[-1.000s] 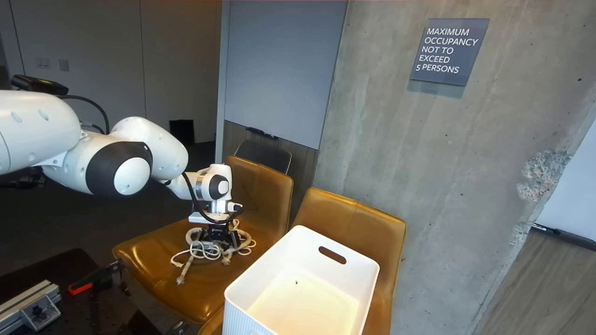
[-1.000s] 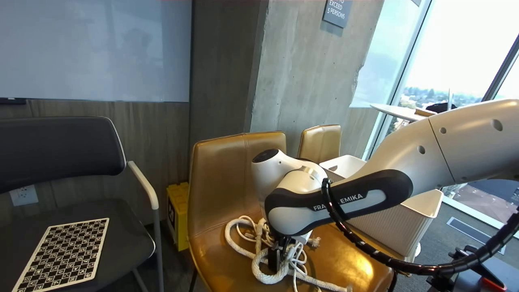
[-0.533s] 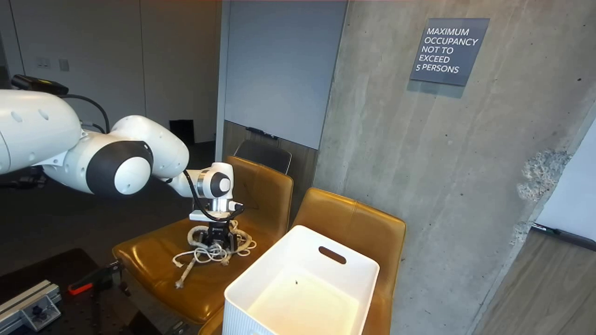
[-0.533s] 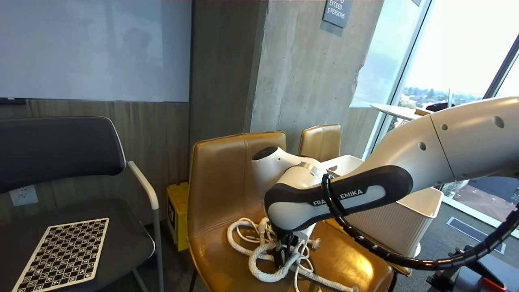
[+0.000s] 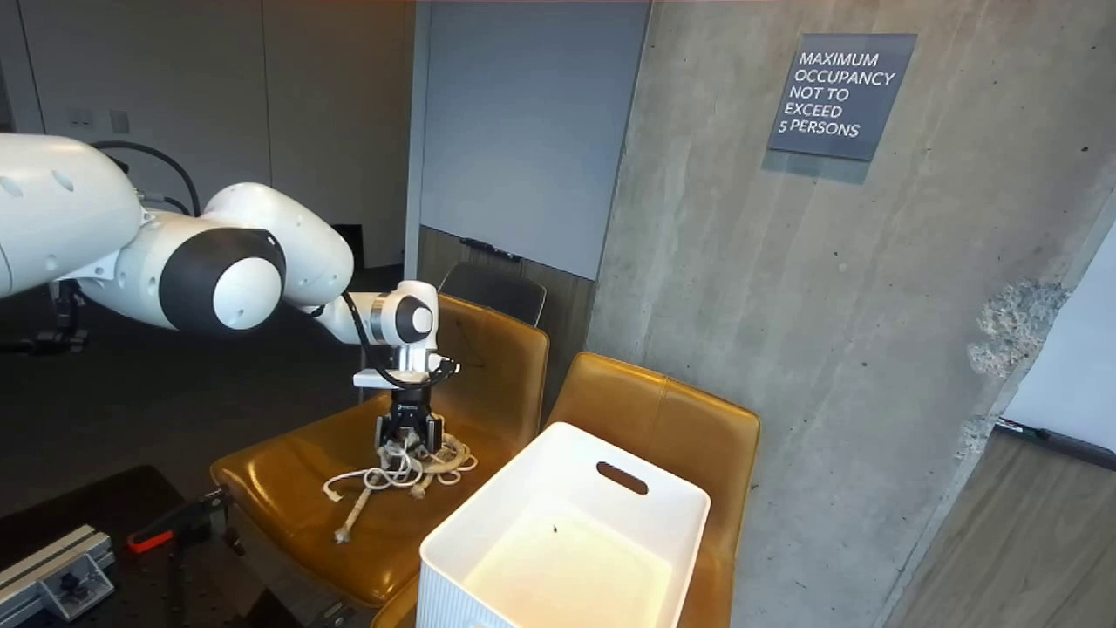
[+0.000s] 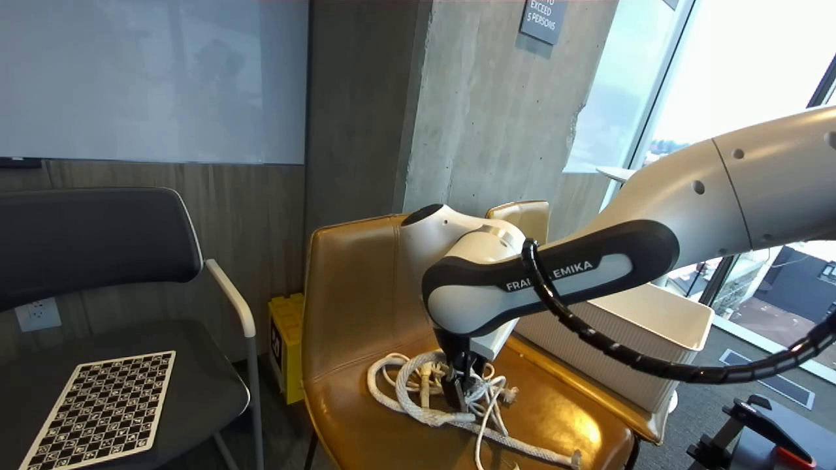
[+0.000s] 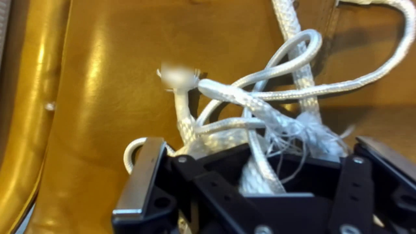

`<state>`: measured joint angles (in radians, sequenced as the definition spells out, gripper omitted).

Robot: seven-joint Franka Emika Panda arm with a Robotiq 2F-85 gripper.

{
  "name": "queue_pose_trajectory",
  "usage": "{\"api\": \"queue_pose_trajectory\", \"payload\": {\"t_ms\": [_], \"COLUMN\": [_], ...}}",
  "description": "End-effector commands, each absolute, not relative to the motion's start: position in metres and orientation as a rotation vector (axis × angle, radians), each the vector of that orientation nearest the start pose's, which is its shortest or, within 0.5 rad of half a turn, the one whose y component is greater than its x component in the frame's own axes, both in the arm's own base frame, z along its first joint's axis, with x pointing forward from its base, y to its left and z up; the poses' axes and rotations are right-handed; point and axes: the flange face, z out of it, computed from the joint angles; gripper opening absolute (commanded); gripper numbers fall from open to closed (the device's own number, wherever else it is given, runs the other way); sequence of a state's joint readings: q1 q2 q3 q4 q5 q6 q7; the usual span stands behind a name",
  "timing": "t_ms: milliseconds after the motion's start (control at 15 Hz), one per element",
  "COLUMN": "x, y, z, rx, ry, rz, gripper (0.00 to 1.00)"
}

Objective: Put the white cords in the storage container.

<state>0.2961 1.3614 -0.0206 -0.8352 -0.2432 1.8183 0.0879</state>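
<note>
Robot arm (image 5: 296, 249) and gripper (image 5: 409, 450) had both risen since the earlier frame, and a loop of rope (image 6: 431, 418) beside the gripper sat higher too. Fingers (image 7: 139, 182) pointing down, the gripper appeared to be holding a bunch of the white cords (image 7: 253, 103); its two sides were nearly shut. Only part of the tangle was caught. The rest spilled below and around the fingertips and touched the seat of a brown chair (image 5: 296, 488). One frayed tail (image 5: 356, 513) ran off to the lower left in an exterior view, along the leather.

The white storage bin (image 5: 567, 471) lay the opposite way: as seen there, to the right of the gripper and nearer the lens, standing on the neighbouring chair (image 5: 649, 392). Its side came close to the seat under the cords, so the coming move seemed to call for height first, then a sideways carry from chair to chair. Since the tail trailed away from the bin, it would probably be last over the rim and likeliest to drag or snag.
</note>
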Motion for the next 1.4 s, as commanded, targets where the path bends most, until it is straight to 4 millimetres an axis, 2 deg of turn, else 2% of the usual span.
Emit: {"api": "queue_pose_trajectory", "payload": {"t_ms": [0, 133, 267, 600, 933, 1333], "x": [0.701, 0.702, 0.702, 0.695, 0.680, 0.650], "y": [0.194, 0.193, 0.184, 0.136, 0.056, -0.058], "z": [0.103, 0.141, 0.181, 0.277, 0.370, 0.487], "rx": [-3.393, -3.400, -3.407, -3.398, -3.329, -3.224], "ry": [-0.473, -0.445, -0.390, -0.187, -0.013, 0.215], "rz": [0.564, 0.511, 0.456, 0.356, 0.259, 0.065], "gripper": [0.00, 0.00, 0.00, 0.00, 0.00, 0.00]}}
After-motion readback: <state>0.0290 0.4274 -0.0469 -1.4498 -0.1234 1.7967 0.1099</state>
